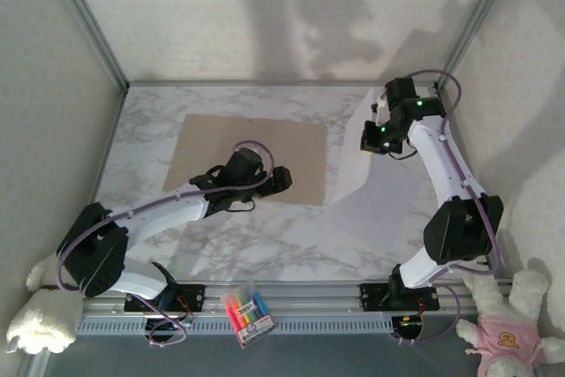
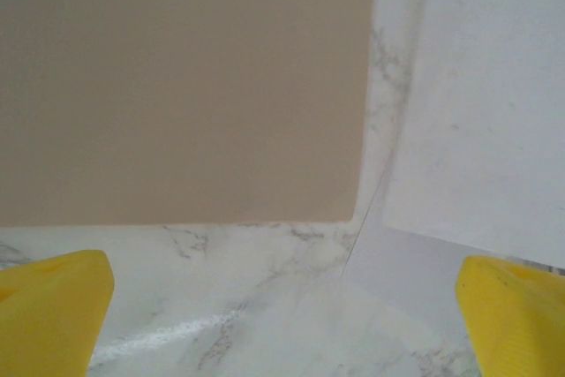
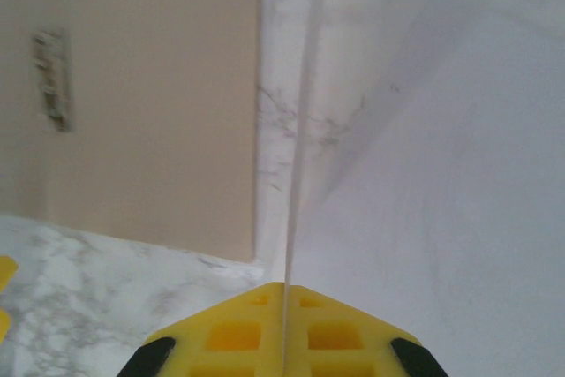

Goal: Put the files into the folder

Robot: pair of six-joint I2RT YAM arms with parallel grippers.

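Left gripper (image 2: pixel 282 289) wide open, holding nothing, poised over the worktop (image 2: pixel 221 315) at the near right corner of the folder (image 2: pixel 177 86). Right gripper (image 3: pixel 284 296) pinched shut on one edge of the files (image 3: pixel 441 174), that edge held raised off the marble. Folder lay flat. Files sat just to its right, with a strip of bare worktop between them.

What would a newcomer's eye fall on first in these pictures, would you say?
The right gripper, far right on the table, is shut on the raised edge of a white sheet. Left of it the brown folder lies flat, the open left gripper by its near right corner.
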